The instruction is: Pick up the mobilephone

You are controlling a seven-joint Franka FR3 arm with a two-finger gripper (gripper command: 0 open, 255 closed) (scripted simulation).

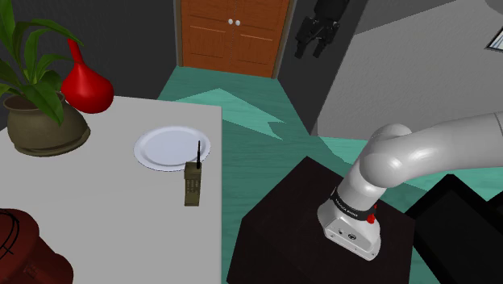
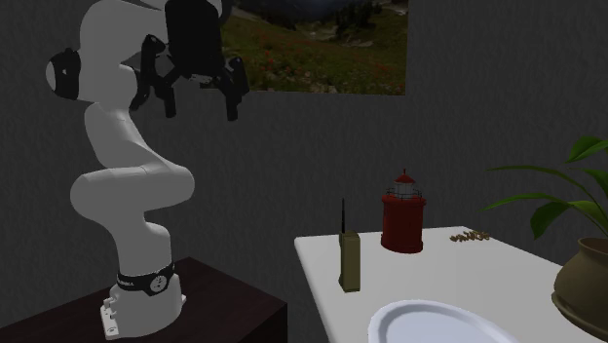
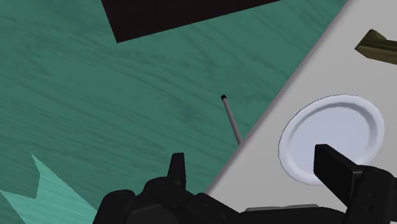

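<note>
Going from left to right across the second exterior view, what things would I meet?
arm → phone → lighthouse → brown bits → potted plant. The plate is left out because it spans several of these.

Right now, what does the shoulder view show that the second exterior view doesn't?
The shoulder view adds the orange door, the red vase and the teal floor. The second exterior view adds the landscape picture on the wall and small brown bits on the table. Both share the table, the upright phone, the white plate, the potted plant and the robot arm.
</note>
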